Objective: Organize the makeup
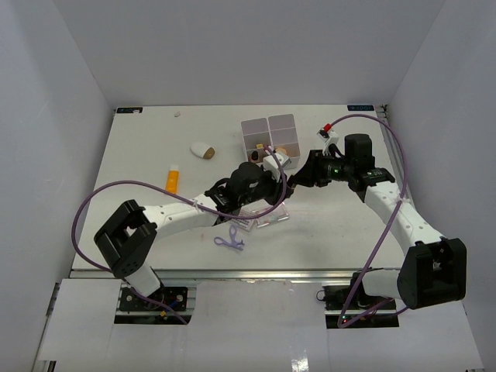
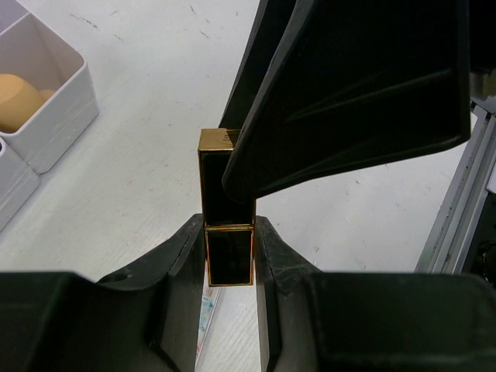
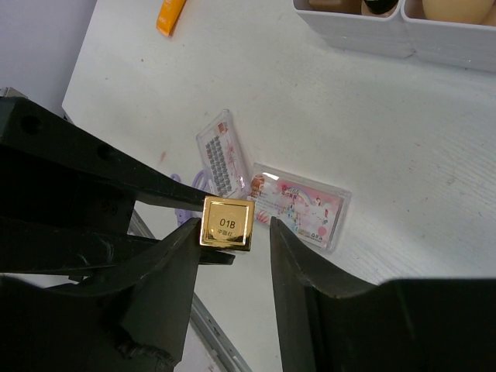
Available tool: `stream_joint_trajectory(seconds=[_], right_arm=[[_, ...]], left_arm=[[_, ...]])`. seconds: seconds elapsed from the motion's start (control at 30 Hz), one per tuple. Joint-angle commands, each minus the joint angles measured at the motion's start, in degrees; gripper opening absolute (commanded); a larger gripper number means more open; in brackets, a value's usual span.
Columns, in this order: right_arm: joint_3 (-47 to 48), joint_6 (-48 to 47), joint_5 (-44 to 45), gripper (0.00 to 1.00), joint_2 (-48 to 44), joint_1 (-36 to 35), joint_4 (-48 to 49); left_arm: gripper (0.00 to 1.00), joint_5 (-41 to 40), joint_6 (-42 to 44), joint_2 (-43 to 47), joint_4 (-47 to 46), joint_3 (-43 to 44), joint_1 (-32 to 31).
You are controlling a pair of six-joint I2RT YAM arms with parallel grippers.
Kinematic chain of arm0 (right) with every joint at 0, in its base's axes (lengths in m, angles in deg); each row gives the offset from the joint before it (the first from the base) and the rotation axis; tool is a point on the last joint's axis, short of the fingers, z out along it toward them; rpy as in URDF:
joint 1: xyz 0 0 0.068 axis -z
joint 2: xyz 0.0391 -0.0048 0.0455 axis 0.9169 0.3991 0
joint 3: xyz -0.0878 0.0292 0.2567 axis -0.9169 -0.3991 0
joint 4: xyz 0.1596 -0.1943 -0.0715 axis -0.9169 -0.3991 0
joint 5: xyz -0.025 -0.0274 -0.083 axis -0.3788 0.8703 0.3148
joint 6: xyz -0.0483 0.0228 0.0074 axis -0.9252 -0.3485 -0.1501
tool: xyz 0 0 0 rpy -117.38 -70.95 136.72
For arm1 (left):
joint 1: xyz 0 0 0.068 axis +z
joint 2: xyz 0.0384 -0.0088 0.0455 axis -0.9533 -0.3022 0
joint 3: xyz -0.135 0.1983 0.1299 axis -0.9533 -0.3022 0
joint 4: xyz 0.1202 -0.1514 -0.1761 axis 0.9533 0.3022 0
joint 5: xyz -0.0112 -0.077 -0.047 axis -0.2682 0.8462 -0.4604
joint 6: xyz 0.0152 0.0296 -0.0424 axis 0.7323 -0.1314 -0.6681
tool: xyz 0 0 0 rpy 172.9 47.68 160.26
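Note:
My left gripper (image 2: 229,248) is shut on a black-and-gold lipstick (image 2: 227,209) and holds it above the table at mid-table (image 1: 285,180). My right gripper (image 3: 232,232) is open around the lipstick's gold end (image 3: 226,222), marked 01B. Its left finger touches the end and its right finger stands apart. Two clear packets with pink print (image 3: 306,209) lie under them. The purple tool (image 1: 230,241), the yellow-orange tube (image 1: 171,180) and the white oval piece (image 1: 203,149) lie on the table. A tan-orange sponge (image 2: 19,101) sits in the white box (image 1: 270,128).
The white box stands at the back centre, close behind both grippers. The two arms meet over the packets. The table's near edge and a metal rail (image 2: 465,201) run just below them. A small white speck (image 1: 177,115) lies at the far left.

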Motion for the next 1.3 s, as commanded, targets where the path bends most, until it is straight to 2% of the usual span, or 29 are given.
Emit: stream_joint_trajectory(seconds=[0.0, 0.13, 0.23, 0.37, 0.47, 0.53, 0.57, 0.6, 0.67, 0.83, 1.0, 1.07, 1.13, 1.27], right_arm=[[0.7, -1.0, -0.3, 0.46, 0.0, -0.5, 1.2], [1.0, -1.3, -0.9, 0.43, 0.8, -0.6, 1.1], [1.1, -1.7, -1.1, 0.31, 0.9, -0.6, 1.2], [1.7, -2.2, -2.1, 0.13, 1.1, -0.6, 1.2], [2.1, -3.1, -3.0, 0.08, 1.5, -0.6, 1.2], [2.3, -3.8, -3.3, 0.08, 1.6, -0.6, 1.1], [2.5, -4.2, -3.3, 0.08, 1.6, -0.5, 1.2], [2.6, -4.6, -3.2, 0.08, 1.6, -0.5, 1.2], [3.0, -5.4, -2.9, 0.08, 1.6, -0.4, 1.2], [5.8, -8.0, -0.8, 0.08, 2.8, -0.3, 1.2], [11.2, -9.4, 2.5, 0.08, 7.1, -0.3, 2.4], [15.9, -8.9, 4.0, 0.08, 10.8, -0.7, 3.4], [19.8, -8.2, 4.7, 0.08, 13.9, -1.0, 3.7], [30.8, -6.8, 7.7, 0.08, 23.0, -3.2, 3.2]], left_arm=[[0.01, 0.2, 0.3, 0.3, 0.4, 3.2, -0.6], [0.03, 0.5, 0.1, 0.3, 0.5, 3.3, -0.6], [0.07, 0.7, 0.1, 0.3, 0.7, 3.4, -0.6], [0.20, 1.7, -0.2, 0.3, 1.1, 3.6, -0.6], [0.51, 1.5, -0.5, 0.7, 1.6, 3.3, -0.6], [0.67, 1.5, -0.5, 1.5, 1.5, 2.9, -0.6], [0.80, 1.4, -0.3, 1.8, 1.4, 2.6, -0.6], [0.88, 1.1, -0.1, 2.3, 1.7, 2.5, -0.5], [0.97, 0.2, 0.5, 3.5, 2.9, 2.7, -0.5], [0.98, -2.2, 2.5, 6.9, 9.5, 4.1, -0.3], [0.98, -9.2, 3.9, 15.0, 19.9, 3.9, 0.5], [0.98, -12.9, 4.5, 19.7, 25.6, 3.0, 0.9], [0.98, -15.7, 5.0, 22.9, 27.5, 1.3, 1.2], [0.98, -26.1, 6.2, 34.6, 30.7, -6.0, 1.9]])
